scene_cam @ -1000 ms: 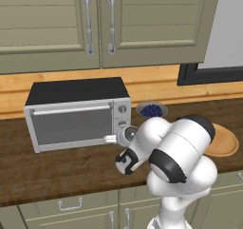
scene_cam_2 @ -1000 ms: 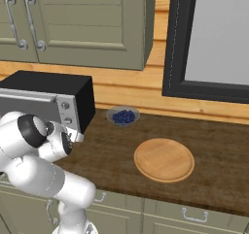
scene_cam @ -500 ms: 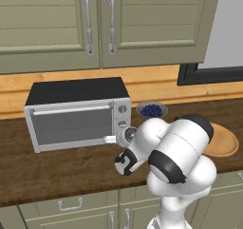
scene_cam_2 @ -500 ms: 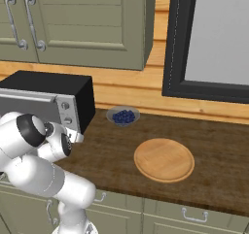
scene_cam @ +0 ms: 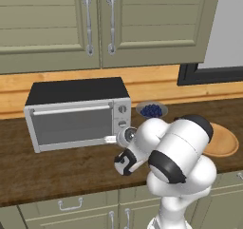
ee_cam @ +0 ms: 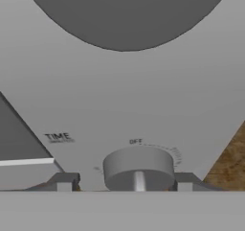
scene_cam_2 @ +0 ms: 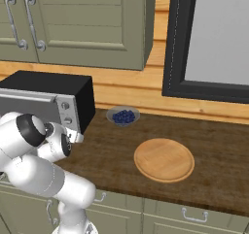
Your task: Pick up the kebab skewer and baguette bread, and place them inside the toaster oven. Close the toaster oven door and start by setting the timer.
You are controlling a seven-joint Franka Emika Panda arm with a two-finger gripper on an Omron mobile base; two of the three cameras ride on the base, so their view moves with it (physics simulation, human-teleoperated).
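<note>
The silver toaster oven (scene_cam: 76,92) stands on the counter with its door (scene_cam: 71,127) closed. My gripper (ee_cam: 125,183) is at the right-hand knob panel (scene_cam: 122,115), low down on it. In the hand view the round timer knob (ee_cam: 138,167), marked TIME and OFF, sits between my two fingertips (ee_cam: 64,182). The right fingertip is close against the knob and a small gap shows on the left. From the right base view the gripper (scene_cam_2: 75,136) is pressed up to the panel's lower corner. The kebab skewer and baguette bread are hidden.
A small glass bowl of blueberries (scene_cam: 151,110) sits just right of the oven. A round wooden board (scene_cam_2: 164,159) lies further right on the dark wood counter (scene_cam_2: 112,150). Wall cabinets (scene_cam: 109,23) hang above, and a dark-framed window (scene_cam_2: 214,39) is at the right.
</note>
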